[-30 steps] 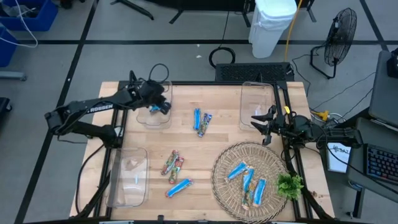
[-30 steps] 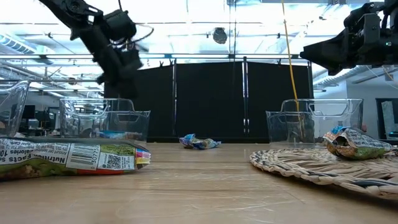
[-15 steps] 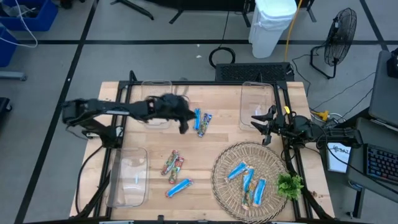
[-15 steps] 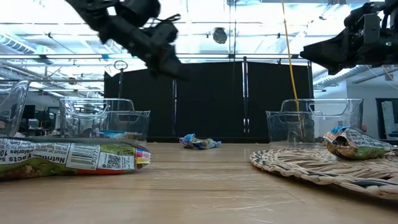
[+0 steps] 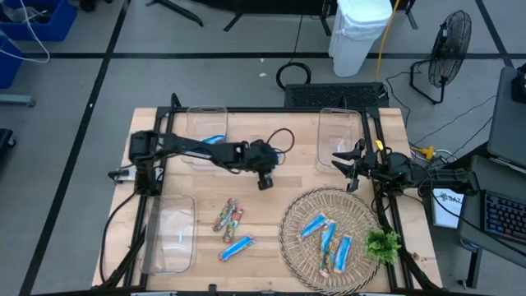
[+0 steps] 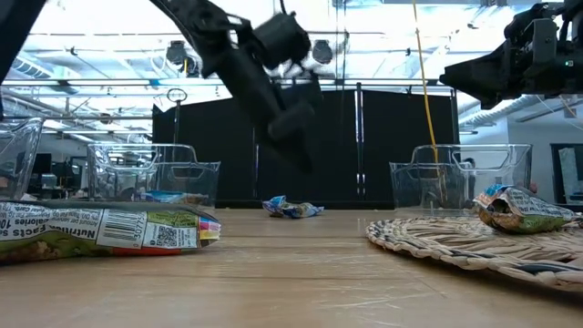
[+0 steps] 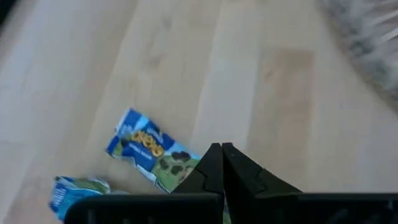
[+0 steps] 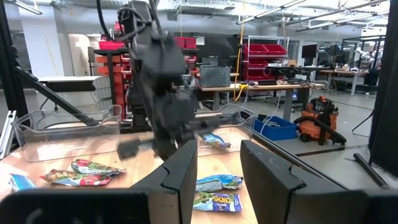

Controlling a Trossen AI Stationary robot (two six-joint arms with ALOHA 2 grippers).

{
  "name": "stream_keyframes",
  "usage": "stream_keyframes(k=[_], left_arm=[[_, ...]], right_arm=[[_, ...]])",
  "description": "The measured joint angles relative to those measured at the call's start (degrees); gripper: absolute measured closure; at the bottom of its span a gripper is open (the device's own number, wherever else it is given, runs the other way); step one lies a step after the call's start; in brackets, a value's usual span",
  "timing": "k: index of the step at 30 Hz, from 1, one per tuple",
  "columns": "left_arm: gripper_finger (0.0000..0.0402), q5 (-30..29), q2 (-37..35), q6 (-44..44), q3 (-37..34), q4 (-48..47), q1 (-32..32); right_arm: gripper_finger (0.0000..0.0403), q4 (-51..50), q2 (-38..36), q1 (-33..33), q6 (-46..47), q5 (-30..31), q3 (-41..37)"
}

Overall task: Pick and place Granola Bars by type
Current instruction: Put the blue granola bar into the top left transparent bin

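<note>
1. High view: the left hand (image 5: 264, 182) hangs over the middle of the bench (image 5: 271, 210), its arm stretched out from the left side. The right hand (image 5: 343, 168) waits by the bench's right edge, beside the right bin (image 5: 339, 123), well apart from the middle.
2. The left hand is clenched, fingers pressed together with nothing between them, as the left wrist view shows. The right hand's fingers stand spread and empty.
3. The nearest bars to the left hand are the pair of bars (image 5: 266, 158) lying on the bench just beside it, on the far side, toward the bins. The arm covers part of them in the high view.
4. In the left wrist view a blue bar (image 7: 152, 156) lies just ahead of the closed fingertips, its long axis slanted across the hand's line; a second wrapper (image 7: 71, 190) shows beside it, only partly in frame.
5. Judgement: the left arm is much the nearer to this pair. The hand would need to open and turn across the bar's narrow width before it can close on one.
6. Other bars, relative to the left hand:
   - a blue one in the left far bin (image 5: 205, 131);
   - two multicoloured bars (image 5: 228, 216) and a blue bar (image 5: 237, 246) on the near side;
   - several more on the wicker mat (image 5: 294, 247), toward the right.
</note>
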Motion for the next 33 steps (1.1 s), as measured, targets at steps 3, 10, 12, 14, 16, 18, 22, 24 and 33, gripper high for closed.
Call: stream_keyframes(k=[3, 10, 12, 14, 16, 18, 22, 24, 33], left_arm=[[0.0398, 1.1, 2.1, -1.5, 0.0, 0.6, 0.9], [0.0399, 1.2, 3.0, -7.2, 0.1, -2.6, 3.1], [0.0397, 0.9, 3.0, -8.7, 0.1, -4.5, 3.8], [0.0397, 0.2, 3.0, -10.5, 0.1, -6.8, 4.2], [0.0397, -0.8, 3.0, -11.7, 0.1, -8.9, 4.4], [0.0399, -2.1, 3.0, -12.3, 0.1, -11.4, 4.6], [0.0395, -4.7, 2.8, -13.8, 0.1, -15.1, 4.6], [0.0395, -5.0, 2.0, -14.0, 0.1, -16.0, 4.4], [0.0376, -6.2, -3.4, -9.4, 0.1, -17.5, 1.8]], right_arm=[[0.0289, 0.0, 0.0, 0.0, 0.0, -0.1, 0.0], [0.0289, 0.0, 0.0, 0.0, 0.0, 0.0, 0.0], [0.0289, 0.0, 0.0, 0.0, 0.0, 0.0, 0.0], [0.0289, 0.0, 0.0, 0.0, 0.0, 0.0, 0.0], [0.0289, 0.1, 0.0, 0.0, 0.0, 0.0, 0.0], [0.0289, 0.0, 0.0, 0.0, 0.0, 0.0, 0.0], [0.0289, 0.0, 0.0, 0.0, 0.0, -0.1, 0.0], [0.0289, 0.0, 0.0, 0.0, 0.0, -0.1, 0.0], [0.0289, 0.0, 0.0, 0.0, 0.0, -0.1, 0.0]])
